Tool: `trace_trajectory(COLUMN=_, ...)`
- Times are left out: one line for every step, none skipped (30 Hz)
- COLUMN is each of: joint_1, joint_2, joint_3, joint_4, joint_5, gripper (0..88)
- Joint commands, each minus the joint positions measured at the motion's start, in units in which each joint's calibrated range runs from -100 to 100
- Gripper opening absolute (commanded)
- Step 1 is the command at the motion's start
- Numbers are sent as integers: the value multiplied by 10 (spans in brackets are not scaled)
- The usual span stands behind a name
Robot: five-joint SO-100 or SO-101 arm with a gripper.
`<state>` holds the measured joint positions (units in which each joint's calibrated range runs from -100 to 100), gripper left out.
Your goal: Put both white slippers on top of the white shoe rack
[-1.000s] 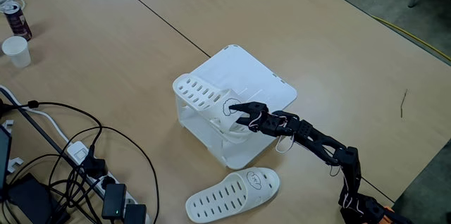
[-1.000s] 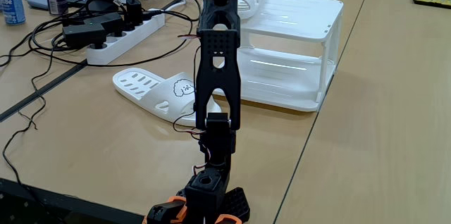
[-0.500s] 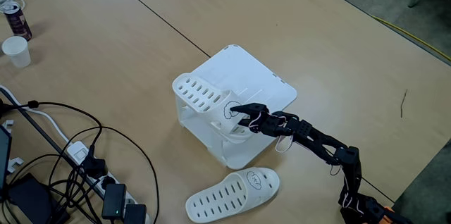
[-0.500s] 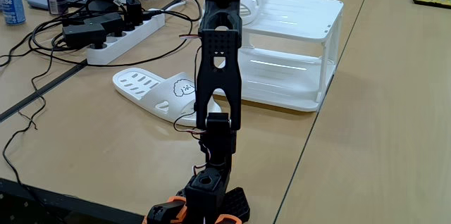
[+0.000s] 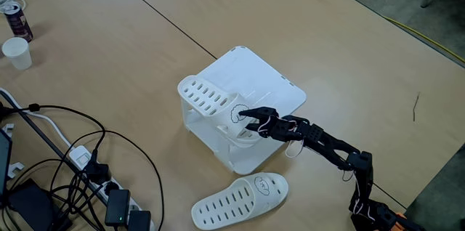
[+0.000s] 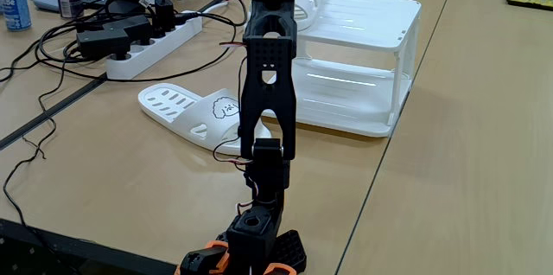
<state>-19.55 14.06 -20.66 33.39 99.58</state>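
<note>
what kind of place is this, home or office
Probably an office or lab: long wood-grain desks pushed together, a power strip tangled in cables, and drink cans beside a laptop. The slippers and rack look like props.

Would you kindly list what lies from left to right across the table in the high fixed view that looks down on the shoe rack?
Paper cup → power strip → slipper on the table → gripper on the shoe rack.
</note>
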Motion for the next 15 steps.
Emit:
trace_trajectory(joint_1=8, joint_2=-57, joint_3=25, joint_4=2, joint_5=4, gripper=152)
trace_trajectory(joint_1=8, joint_2=-66, joint_3=35, joint_4=1, joint_5=4, gripper=152)
trace_trajectory(joint_1=8, joint_2=-75, joint_3=44, joint_4=1, joint_5=4, gripper=152)
trace_trajectory(joint_1=8, joint_2=-84, joint_3=53, joint_4=1, joint_5=4, gripper=153)
trace_trajectory(joint_1=8, joint_2=-93, joint_3=62, joint_4=1, joint_5=4, gripper=153)
trace_trajectory(joint_1=8, joint_2=-101, joint_3=70, joint_4=1, joint_5=4, gripper=153)
trace_trajectory(joint_1=8, joint_2=-110, joint_3=79, joint_4=1, joint_5=4, gripper=153)
trace_trajectory(joint_1=8, joint_2=-118, joint_3=87, joint_4=1, joint_5=4, gripper=153)
trace_trajectory(joint_1=8, joint_2=-128, joint_3=94, joint_4=1, joint_5=4, gripper=153)
trace_trajectory(joint_1=8, joint_2=-137, joint_3=102, joint_4=1, joint_5=4, gripper=153)
trace_trajectory(joint_1=8, joint_2=-146, joint_3=109, joint_4=1, joint_5=4, gripper=153)
trace_trajectory(joint_1=8, joint_2=-155, joint_3=115, joint_4=1, joint_5=4, gripper=153)
trace_trajectory(joint_1=8, joint_2=-164, joint_3=121, joint_4=1, joint_5=4, gripper=153)
trace_trajectory(joint_1=8, joint_2=-172, joint_3=128, joint_4=1, joint_5=4, gripper=153)
trace_trajectory(joint_1=8, joint_2=-182, joint_3=134, joint_4=1, joint_5=4, gripper=153)
